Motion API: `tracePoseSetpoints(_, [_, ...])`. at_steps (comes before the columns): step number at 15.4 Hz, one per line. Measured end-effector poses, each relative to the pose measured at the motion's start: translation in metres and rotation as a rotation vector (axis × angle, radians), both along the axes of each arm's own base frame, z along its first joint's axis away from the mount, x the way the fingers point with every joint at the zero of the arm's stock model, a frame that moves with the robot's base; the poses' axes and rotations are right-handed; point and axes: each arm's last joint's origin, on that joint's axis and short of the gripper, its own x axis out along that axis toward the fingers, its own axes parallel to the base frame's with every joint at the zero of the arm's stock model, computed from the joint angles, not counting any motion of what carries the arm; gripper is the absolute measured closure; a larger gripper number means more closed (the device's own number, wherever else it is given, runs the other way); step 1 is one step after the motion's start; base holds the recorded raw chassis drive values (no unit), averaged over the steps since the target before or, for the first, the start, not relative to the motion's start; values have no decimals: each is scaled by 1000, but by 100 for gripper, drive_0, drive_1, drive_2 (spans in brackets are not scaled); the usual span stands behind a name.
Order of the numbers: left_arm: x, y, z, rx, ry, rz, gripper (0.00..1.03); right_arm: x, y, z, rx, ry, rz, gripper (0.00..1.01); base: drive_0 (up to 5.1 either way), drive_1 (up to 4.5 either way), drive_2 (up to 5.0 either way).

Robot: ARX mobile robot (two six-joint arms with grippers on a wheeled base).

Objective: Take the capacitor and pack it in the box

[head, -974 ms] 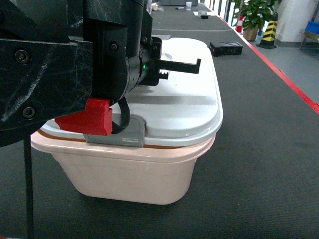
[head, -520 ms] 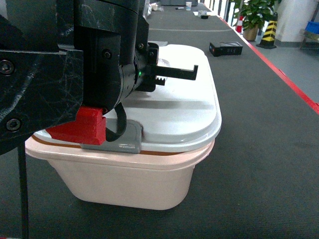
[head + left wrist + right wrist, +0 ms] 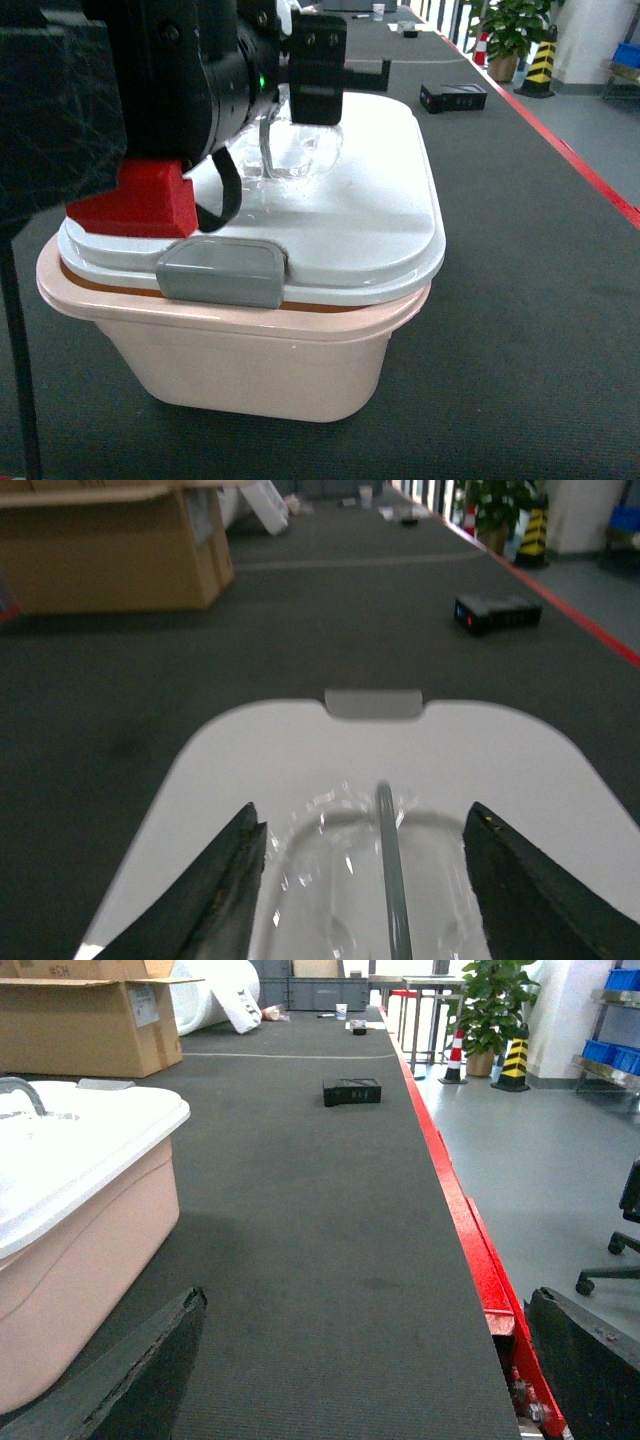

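The box point(image 3: 270, 370), a pale peach tub, stands on the dark belt with its white lid point(image 3: 370, 200) on. A grey clip point(image 3: 222, 272) sits at the lid's near edge. My left gripper point(image 3: 340, 75) hovers open just over the lid's handle point(image 3: 385, 840), one finger on each side of it, holding nothing. The right wrist view shows the box point(image 3: 80, 1250) at the left, and my right gripper point(image 3: 365, 1305) open over bare belt to its right. No capacitor shows in any view.
A brown cardboard carton point(image 3: 110, 550) stands at the far left of the belt. A small black device point(image 3: 453, 97) lies beyond the box. The belt's red edge point(image 3: 450, 1190) runs along the right, with floor, a potted plant and a cone beyond.
My left arm has risen a little over the lid, its gripper turning above the handle. The grey clip it covered now shows in full.
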Motion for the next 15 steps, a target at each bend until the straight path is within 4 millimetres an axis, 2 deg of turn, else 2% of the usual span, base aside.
tracePoseSetpoints(1, [-4, 9, 21, -12, -80, 20, 28, 0, 0, 0, 0, 0, 0, 3, 0, 0, 0])
tracePoseSetpoints(2, [-6, 15, 32, -24, -123, 35, 21, 0, 0, 0, 0, 0, 0, 3, 0, 0, 0])
tracePoseSetpoints(3, [-12, 27, 49, -35, -174, 61, 9, 0, 0, 0, 0, 0, 0, 3, 0, 0, 0])
tracePoseSetpoints(4, [-22, 47, 65, -45, -222, 100, 5, 0, 0, 0, 0, 0, 0, 3, 0, 0, 0])
tracePoseSetpoints(6, [-40, 76, 75, -56, -270, 151, 5, 0, 0, 0, 0, 0, 0, 3, 0, 0, 0])
tracePoseSetpoints(8, [-61, 101, 75, -48, -285, 186, 5, 0, 0, 0, 0, 0, 0, 3, 0, 0, 0])
tracePoseSetpoints(11, [-94, 137, 64, -29, -262, 225, 5, 0, 0, 0, 0, 0, 0, 3, 0, 0, 0])
tracePoseSetpoints(12, [-100, 143, 54, -29, -238, 236, 5, 0, 0, 0, 0, 0, 0, 3, 0, 0, 0])
tracePoseSetpoints(15, [-99, 141, 49, -26, -220, 214, 5, 0, 0, 0, 0, 0, 0, 3, 0, 0, 0])
